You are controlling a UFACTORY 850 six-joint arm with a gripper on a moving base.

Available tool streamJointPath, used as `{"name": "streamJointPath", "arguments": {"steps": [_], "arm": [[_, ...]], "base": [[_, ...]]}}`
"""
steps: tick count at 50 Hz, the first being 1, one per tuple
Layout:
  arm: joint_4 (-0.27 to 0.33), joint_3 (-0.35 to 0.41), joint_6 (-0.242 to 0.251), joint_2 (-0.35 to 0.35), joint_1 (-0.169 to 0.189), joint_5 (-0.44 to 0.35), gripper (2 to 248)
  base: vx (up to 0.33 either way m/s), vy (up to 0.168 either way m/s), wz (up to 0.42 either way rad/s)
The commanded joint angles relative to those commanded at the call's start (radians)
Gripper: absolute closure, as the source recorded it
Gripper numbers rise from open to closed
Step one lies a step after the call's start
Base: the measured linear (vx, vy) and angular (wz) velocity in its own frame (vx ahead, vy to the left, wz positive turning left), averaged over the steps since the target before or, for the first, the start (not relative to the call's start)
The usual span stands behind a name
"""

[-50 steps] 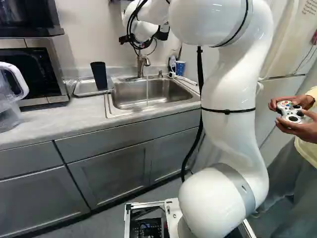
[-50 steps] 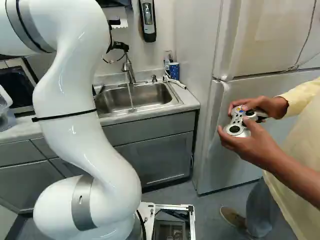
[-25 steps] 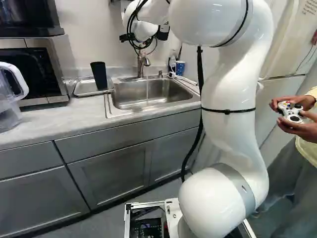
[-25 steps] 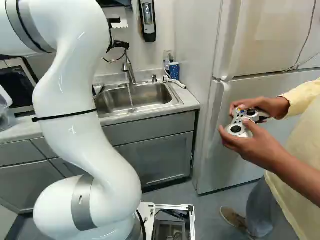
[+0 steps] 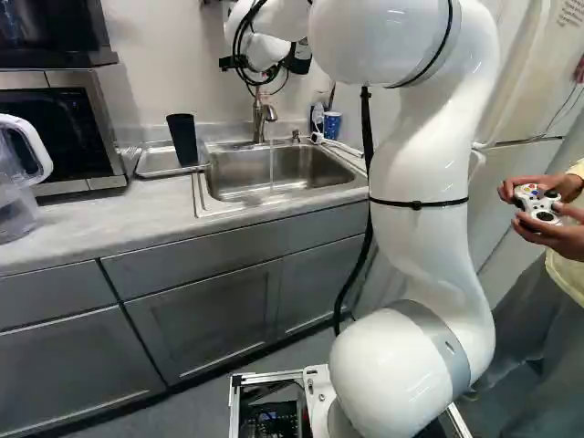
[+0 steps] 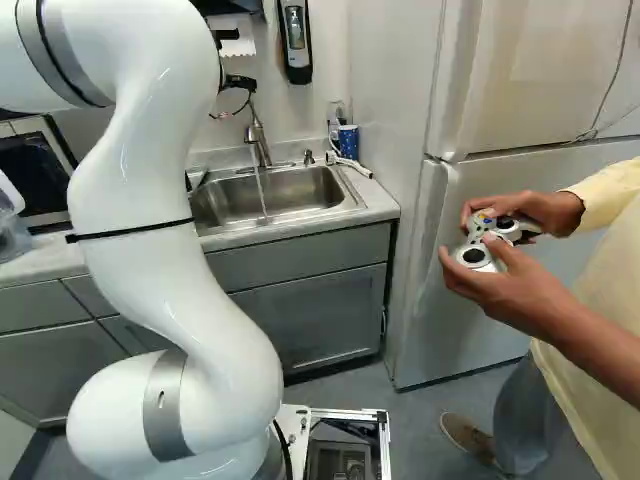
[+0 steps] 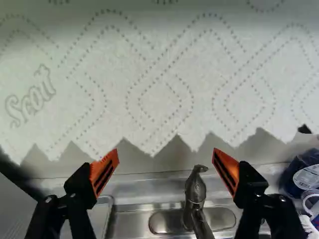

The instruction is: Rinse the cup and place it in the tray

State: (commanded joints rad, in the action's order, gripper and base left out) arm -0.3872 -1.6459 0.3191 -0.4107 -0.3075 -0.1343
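Part of my black gripper shows high above the sink in the left base view, its fingertips hidden. In the wrist view the gripper is open, its orange pads wide apart with nothing held. A black cup stands upright on the metal tray, left of the sink. A blue patterned cup stands at the sink's back right corner. A thin stream of water runs from the faucet into the basin.
A hanging paper towel spans the view ahead of the fingers. The microwave and a clear pitcher stand on the counter left of the tray. A soap dispenser hangs on the wall; a refrigerator is at the right.
The upper arm has shifted slightly left in the left base view. In the right base view, the black wrist parts sit a little higher. Cups and tray have stayed put.
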Motion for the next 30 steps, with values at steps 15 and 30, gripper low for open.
{"name": "streamJointPath", "arguments": {"steps": [15,30], "arm": [[0.0,-0.03,0.0,-0.025,0.003,0.0,3],[0.0,-0.072,0.0,-0.06,0.001,0.003,3]], "base": [[0.0,0.0,0.0],[0.0,0.0,0.0]]}}
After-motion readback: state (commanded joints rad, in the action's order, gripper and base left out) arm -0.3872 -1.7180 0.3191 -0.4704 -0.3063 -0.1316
